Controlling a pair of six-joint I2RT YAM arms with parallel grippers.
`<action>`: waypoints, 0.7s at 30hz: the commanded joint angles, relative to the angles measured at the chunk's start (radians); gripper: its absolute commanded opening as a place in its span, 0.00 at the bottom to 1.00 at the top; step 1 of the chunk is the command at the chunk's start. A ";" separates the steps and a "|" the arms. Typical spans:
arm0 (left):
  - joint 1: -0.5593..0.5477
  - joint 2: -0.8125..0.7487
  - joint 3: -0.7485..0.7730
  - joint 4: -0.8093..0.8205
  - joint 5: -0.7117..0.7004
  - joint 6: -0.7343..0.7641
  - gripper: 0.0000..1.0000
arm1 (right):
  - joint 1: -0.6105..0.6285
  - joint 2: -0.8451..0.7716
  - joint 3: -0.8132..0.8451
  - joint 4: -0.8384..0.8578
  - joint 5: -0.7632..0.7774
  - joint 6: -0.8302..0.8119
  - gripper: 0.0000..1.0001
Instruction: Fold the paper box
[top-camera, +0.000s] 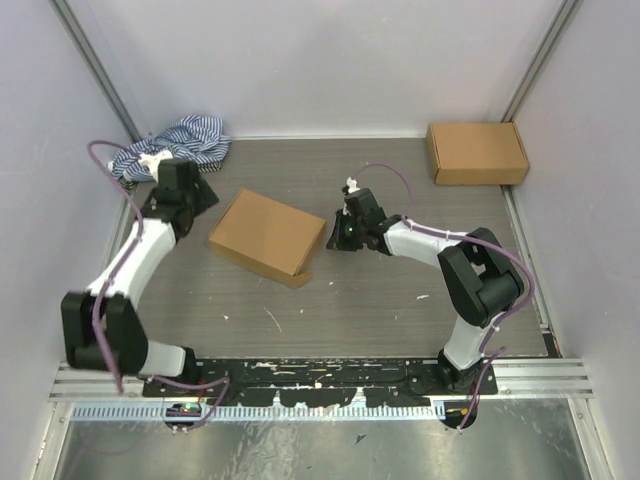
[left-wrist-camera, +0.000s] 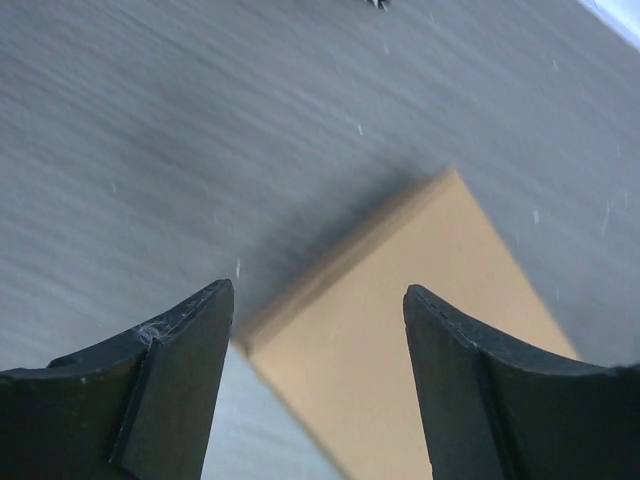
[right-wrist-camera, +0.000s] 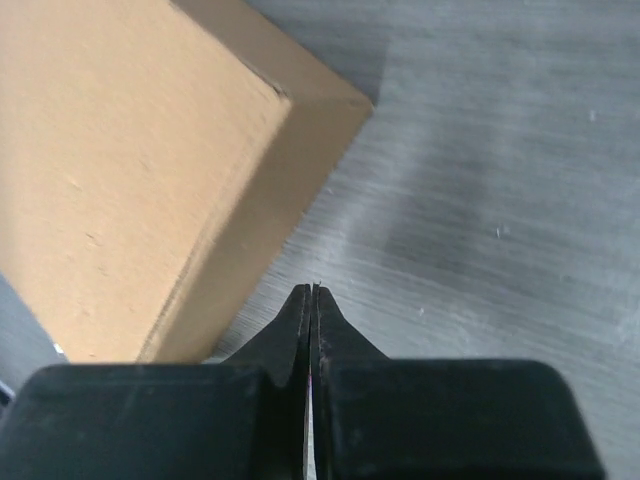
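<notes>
The paper box (top-camera: 267, 236) lies closed as a shallow brown cardboard rectangle in the middle of the table. My left gripper (top-camera: 203, 196) hangs open and empty just off the box's far left corner. In the left wrist view that corner (left-wrist-camera: 420, 330) shows between and below the spread fingers of the left gripper (left-wrist-camera: 318, 295). My right gripper (top-camera: 337, 236) is shut and empty, just right of the box's right side. In the right wrist view the box (right-wrist-camera: 130, 150) fills the upper left, with the closed tips of the right gripper (right-wrist-camera: 314, 290) beside its side wall and apart from it.
A second brown cardboard box (top-camera: 477, 152) sits at the back right by the wall. A blue-and-white striped cloth (top-camera: 185, 140) is bunched at the back left, behind my left wrist. Walls close the table (top-camera: 380, 290) on three sides.
</notes>
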 joint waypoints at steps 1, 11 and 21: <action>0.125 0.220 0.131 -0.005 0.152 -0.037 0.74 | 0.058 -0.038 -0.005 -0.085 0.148 0.007 0.01; 0.149 0.472 0.131 0.103 0.353 -0.075 0.61 | 0.080 0.085 0.106 -0.115 0.166 0.015 0.01; 0.057 0.454 0.008 0.230 0.542 -0.138 0.56 | 0.017 0.170 0.284 -0.180 0.204 -0.033 0.02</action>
